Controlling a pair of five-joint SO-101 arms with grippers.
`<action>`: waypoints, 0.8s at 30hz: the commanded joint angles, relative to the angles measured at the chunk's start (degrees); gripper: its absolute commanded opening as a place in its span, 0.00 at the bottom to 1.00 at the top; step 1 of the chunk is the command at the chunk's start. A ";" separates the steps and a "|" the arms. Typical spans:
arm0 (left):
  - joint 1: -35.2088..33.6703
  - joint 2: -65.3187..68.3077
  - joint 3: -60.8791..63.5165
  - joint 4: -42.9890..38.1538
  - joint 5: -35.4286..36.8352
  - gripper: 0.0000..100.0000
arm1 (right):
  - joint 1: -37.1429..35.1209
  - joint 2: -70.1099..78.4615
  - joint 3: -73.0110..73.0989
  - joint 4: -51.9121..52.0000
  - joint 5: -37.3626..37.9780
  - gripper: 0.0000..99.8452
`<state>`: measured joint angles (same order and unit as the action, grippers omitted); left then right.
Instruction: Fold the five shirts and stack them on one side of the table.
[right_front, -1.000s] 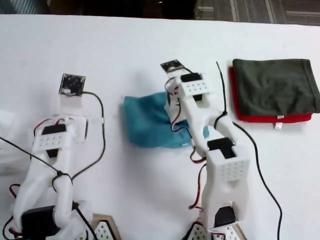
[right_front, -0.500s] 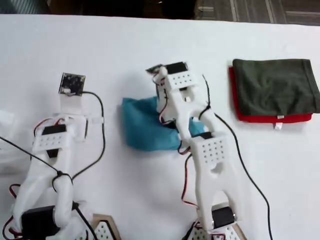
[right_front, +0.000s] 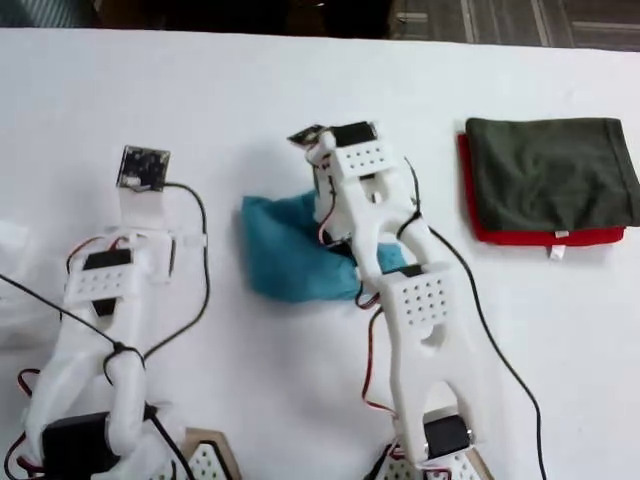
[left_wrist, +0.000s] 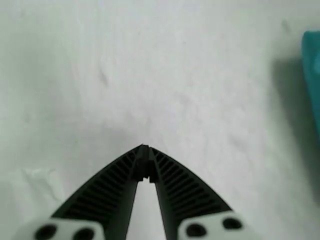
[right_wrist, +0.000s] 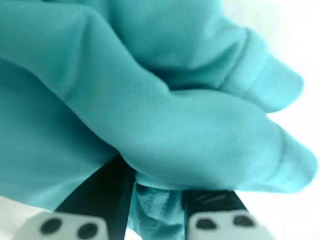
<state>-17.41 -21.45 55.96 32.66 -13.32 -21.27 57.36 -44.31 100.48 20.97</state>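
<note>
A teal shirt (right_front: 285, 255) lies bunched at the table's middle, partly under the right arm. My right gripper (right_wrist: 157, 192) is shut on a fold of the teal shirt (right_wrist: 165, 120), whose cloth bulges over the black fingers (right_wrist: 102, 192). At the right of the table a folded dark green shirt (right_front: 550, 172) lies on a folded red shirt (right_front: 540, 236). My left gripper (left_wrist: 144, 162) is shut with nothing in it, over bare white table, with a teal edge (left_wrist: 312, 75) off to one side. The left arm (right_front: 100, 300) stands at the table's left.
The white table (right_front: 250, 90) stretches wide behind the arms. A pale crumpled cloth (right_front: 10, 240) shows at the far left edge. Black cables (right_front: 500, 330) trail from both arms near the front.
The right arm has swung left, dragging the teal shirt with it and bunching it up. The left arm has not moved.
</note>
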 joint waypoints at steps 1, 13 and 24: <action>-0.53 -0.70 -0.22 -1.05 0.70 0.03 | -0.40 -2.24 1.23 0.84 0.44 0.02; -0.44 -0.53 -0.22 -1.14 0.70 0.03 | 6.29 -29.93 1.76 0.84 0.53 0.02; -0.44 -0.35 -0.31 -1.14 0.70 0.03 | 12.18 -43.03 7.38 0.84 9.32 0.02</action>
<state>-17.32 -21.45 55.96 32.57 -13.32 -12.04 20.79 -36.84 100.40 28.00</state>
